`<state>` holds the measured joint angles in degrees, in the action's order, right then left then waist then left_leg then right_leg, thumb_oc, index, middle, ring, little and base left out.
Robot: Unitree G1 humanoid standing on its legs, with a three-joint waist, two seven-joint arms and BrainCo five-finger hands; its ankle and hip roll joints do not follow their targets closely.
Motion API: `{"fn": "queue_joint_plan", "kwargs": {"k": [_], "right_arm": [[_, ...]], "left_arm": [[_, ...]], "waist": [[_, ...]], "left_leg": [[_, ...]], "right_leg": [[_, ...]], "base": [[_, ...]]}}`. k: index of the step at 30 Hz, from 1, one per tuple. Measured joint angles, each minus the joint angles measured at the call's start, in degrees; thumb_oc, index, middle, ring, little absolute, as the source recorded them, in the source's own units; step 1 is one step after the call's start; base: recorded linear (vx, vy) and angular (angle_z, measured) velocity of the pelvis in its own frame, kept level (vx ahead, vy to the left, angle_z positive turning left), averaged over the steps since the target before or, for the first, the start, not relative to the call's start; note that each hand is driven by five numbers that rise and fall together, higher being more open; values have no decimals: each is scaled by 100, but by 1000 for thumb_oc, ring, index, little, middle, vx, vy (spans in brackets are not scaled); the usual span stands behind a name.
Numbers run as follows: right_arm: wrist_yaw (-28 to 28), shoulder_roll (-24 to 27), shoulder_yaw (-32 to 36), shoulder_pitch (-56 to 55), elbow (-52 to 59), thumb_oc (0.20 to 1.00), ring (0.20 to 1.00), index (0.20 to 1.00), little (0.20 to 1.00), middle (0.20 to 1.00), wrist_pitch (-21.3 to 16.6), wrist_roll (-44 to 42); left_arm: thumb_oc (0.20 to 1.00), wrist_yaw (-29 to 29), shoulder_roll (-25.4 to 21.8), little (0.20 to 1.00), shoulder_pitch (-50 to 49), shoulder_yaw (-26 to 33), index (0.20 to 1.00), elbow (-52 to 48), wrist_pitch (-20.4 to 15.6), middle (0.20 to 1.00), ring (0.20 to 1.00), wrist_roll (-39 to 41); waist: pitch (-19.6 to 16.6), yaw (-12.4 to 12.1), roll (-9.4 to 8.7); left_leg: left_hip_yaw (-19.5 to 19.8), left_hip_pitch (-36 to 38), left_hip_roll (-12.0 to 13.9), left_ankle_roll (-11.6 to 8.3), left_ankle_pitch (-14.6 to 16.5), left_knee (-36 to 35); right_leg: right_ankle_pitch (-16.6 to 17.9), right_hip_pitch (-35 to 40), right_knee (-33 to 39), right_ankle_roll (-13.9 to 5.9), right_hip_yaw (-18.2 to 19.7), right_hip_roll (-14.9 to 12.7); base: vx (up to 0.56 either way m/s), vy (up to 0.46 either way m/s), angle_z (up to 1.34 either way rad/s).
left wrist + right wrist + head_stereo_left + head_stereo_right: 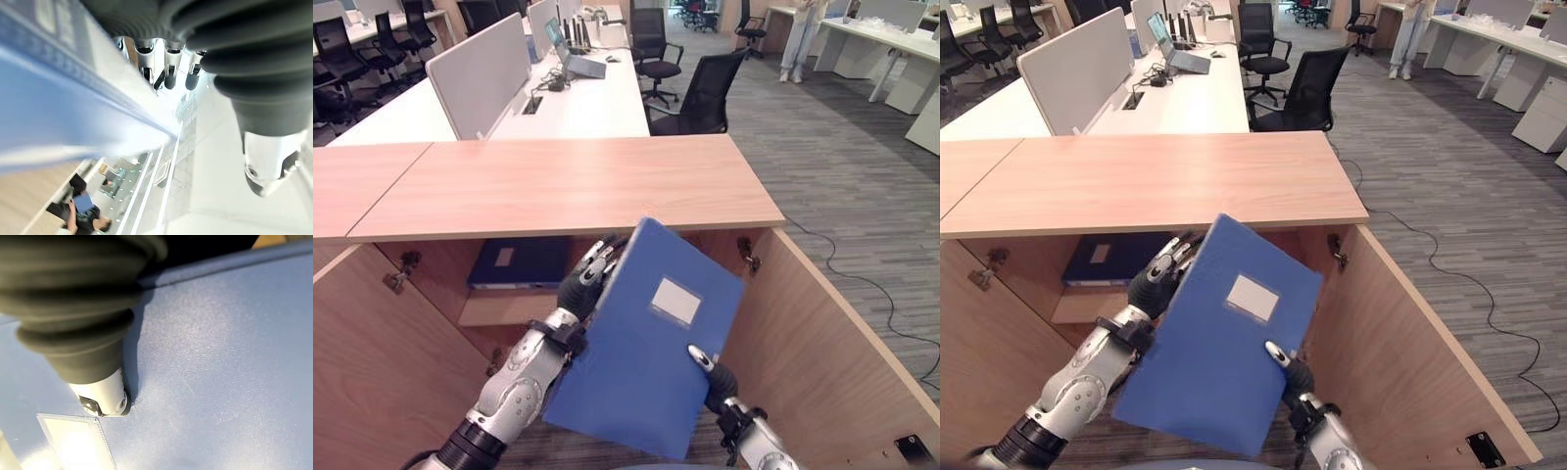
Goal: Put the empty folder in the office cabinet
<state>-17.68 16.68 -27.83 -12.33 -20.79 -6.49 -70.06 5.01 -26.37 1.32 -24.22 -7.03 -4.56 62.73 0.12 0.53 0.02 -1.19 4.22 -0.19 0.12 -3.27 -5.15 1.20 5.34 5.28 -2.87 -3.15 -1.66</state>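
1. The right hand (713, 377) gripped the blue folder (646, 338), seemingly pinching it, before the open cabinet (568, 186).
2. Behind stood desks (582, 103), chairs (700, 93) and grey carpet (842, 166).

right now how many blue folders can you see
2. One folder is held in the right hand; another folder lies flat on the cabinet shelf. More may be hidden.
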Motion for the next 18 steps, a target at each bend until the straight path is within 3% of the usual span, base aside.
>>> {"fn": "queue_joint_plan", "kwargs": {"k": [2, 3, 6, 9, 12, 14, 16, 18], "right_arm": [[24, -93, 112, -158, -30, 200, 200, 200, 200, 200, 53, -101], [258, -460, 631, -502, -429, 200, 200, 200, 200, 200, 57, -379], [488, -667, 969, -553, -619, 200, 200, 200, 200, 200, 62, -741], [544, -746, 1052, -523, -630, 200, 200, 200, 200, 200, 80, -832], [575, -877, 1042, -250, -779, 200, 200, 200, 200, 200, 77, -943], [664, -1007, 1027, 136, -1349, 200, 200, 200, 200, 200, 94, -968], [746, -1048, 1036, 440, -1906, 200, 200, 200, 200, 200, 158, -967], [812, -1133, 1040, 664, -2321, 200, 200, 200, 200, 200, 279, -956]], "left_arm": [[1000, 51, 86, 1000, -106, 19, 1000, 80, -6, 1000, 1000, 32], [1000, 93, 386, 1000, -513, 171, 1000, 525, 32, 1000, 1000, 262], [1000, 54, 682, 1000, -774, 174, 1000, 1264, 140, 1000, 1000, 501], [1000, 50, 809, 1000, -967, 149, 1000, 1667, 280, 1000, 1000, 587], [1000, 19, 946, 1000, -994, 129, 1000, 2767, 447, 1000, 1000, 538], [1000, -4, 1211, 1000, -834, 160, 1000, 4083, 551, 1000, 1000, 360], [1000, 30, 1796, 1000, -248, 703, 1000, 6270, 617, 1000, 1000, -20], [1000, -44, 1957, 1000, -88, 1009, 1000, 7395, 694, 1000, 1000, -753]], "waist": [[0, 21, 11], [-14, 70, 55], [-12, 107, 84], [-7, 115, 90], [-18, 153, 115], [-16, 205, 108], [-51, 198, 123], [-68, 254, 93]], "left_leg": [[0, 0, 1, -5, 4, -1], [13, -3, 1, -9, 8, -1], [51, -71, 9, -40, 28, -33], [97, -97, 17, -35, 13, -33], [129, -103, 26, -32, -8, -3], [160, -111, 31, -53, -12, -3], [168, -111, 40, -97, 7, 2], [206, -170, 59, -135, 9, -5]], "right_leg": [[-2, 0, 0, 2, 0, 0], [-8, 4, 0, 11, -11, -1], [-5, -19, -3, 8, -45, 10], [-7, -31, -1, 10, -84, 21], [-12, -26, 0, 18, -108, 40], [-19, -25, 0, 27, -143, 44], [-20, -17, -7, 29, -154, 60], [-46, -59, -16, 73, -185, 71]], "base": [[0, 0, 0], [0, 0, 0], [16, -24, 6], [13, -33, 8], [-2, -40, 5], [9, -30, 8], [38, -45, 4], [61, -72, 8]]}}
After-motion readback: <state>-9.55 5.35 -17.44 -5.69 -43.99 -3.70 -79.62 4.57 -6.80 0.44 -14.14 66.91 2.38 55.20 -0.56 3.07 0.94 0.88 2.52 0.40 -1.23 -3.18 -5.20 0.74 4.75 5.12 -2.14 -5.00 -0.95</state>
